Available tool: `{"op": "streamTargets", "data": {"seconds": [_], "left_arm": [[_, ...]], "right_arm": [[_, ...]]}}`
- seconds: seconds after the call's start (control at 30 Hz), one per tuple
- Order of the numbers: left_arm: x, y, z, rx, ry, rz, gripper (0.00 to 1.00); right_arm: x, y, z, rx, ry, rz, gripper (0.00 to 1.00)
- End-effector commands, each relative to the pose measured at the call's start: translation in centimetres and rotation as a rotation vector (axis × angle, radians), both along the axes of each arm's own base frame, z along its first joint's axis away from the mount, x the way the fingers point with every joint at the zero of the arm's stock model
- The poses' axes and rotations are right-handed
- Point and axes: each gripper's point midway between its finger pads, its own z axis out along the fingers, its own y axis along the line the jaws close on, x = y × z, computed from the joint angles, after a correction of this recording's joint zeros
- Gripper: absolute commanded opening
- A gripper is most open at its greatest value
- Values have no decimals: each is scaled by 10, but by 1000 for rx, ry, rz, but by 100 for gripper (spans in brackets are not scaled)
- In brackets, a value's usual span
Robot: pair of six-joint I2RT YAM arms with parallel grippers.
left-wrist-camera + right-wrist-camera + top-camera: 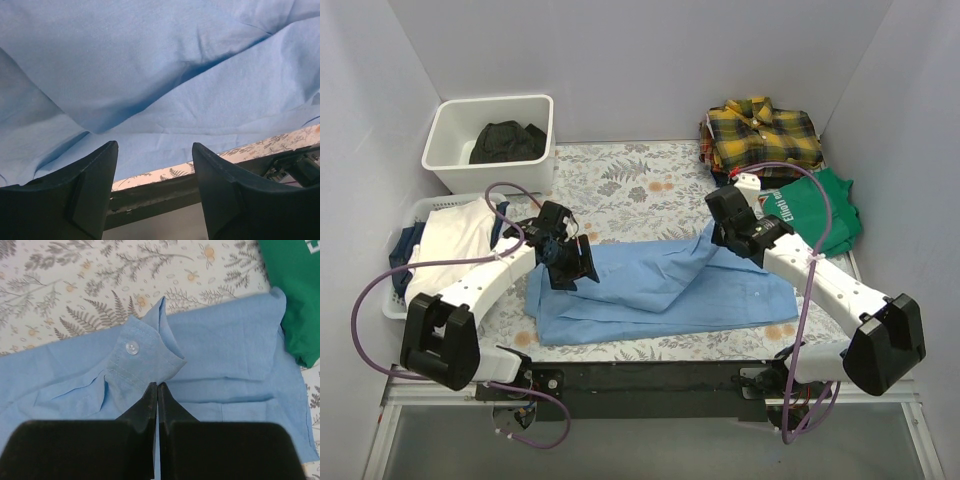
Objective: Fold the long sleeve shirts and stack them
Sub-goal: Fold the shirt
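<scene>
Here the left claw hangs with its fingers spread over the left end of the light blue shirt. In the left wrist view nothing sits between the left claw's fingers, and blue cloth fills the frame beyond them. The right claw is pressed together, with its tips meeting at the fold of the sleeve cuff, just below the white button. Whether any cloth is caught between them cannot be told. The blue shirt lies rumpled along the near edge of the floral tabletop, with one sleeve drawn up toward the right claw. The yellow-and-black plaid shirt sits folded at the far right corner, on darker cloth too hidden to make out. Beside it, at the right edge, a green T-shirt is partly covered by the right arm, and its white lettering is cut off. A white bin at the far left corner holds a black garment. A white basket at the left edge holds white cloth and something dark blue, which is mostly hidden.
</scene>
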Motion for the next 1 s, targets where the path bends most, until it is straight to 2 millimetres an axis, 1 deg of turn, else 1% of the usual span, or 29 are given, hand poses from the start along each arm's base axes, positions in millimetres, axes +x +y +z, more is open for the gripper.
{"op": "streamTargets", "data": {"seconds": [0.0,0.03,0.13,0.17,0.37,0.53,0.73,0.97], "left_arm": [[0,-4,-5,6,40,-12,61],[-1,-2,-8,19,55,-7,61],[-1,4,-11,59,68,18,61],[-1,5,-10,62,72,28,62],[8,15,-3,118,52,110,66],[15,18,-2,105,37,191,68],[11,17,-11,103,82,191,68],[3,23,-30,127,123,215,64]], "right_arm": [[-16,-9,-14,49,46,-84,1],[-22,-14,-23,36,72,-97,1],[-29,-18,-29,46,92,-126,1],[-32,-20,-34,42,103,-130,1],[-38,-22,-43,33,128,-128,1],[-46,-36,-49,9,125,-165,1],[-56,-51,-61,-27,171,-211,1],[-57,-53,-63,-36,179,-218,1]]}}
